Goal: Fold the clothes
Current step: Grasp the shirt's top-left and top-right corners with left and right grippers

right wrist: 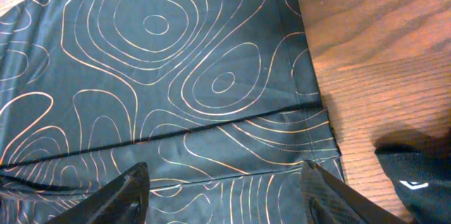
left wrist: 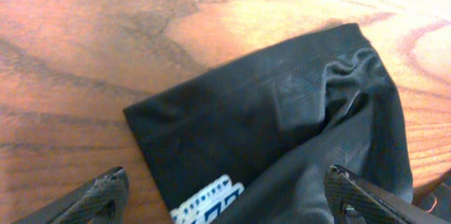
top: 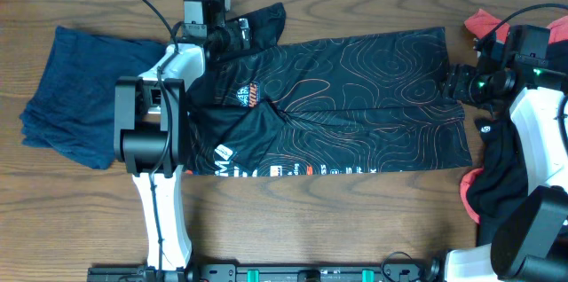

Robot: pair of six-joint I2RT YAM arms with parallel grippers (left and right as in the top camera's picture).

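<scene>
The black jersey (top: 355, 105) with thin orange contour lines lies spread across the table, lettering along its near edge. My left gripper (top: 238, 34) is open over the jersey's far left sleeve (left wrist: 282, 132), which has a white label. My right gripper (top: 457, 82) is open at the jersey's right hem (right wrist: 211, 97), fingers either side of a seam. A navy garment (top: 80, 96) lies at the left. A red garment (top: 486, 23) and a plain black one (top: 497, 176) lie at the right.
The wooden table (top: 355, 220) shows bare wood along the near edge and at the far side. The left arm's body (top: 151, 122) stands over the jersey's left end. A black garment corner (right wrist: 423, 175) lies right of the hem.
</scene>
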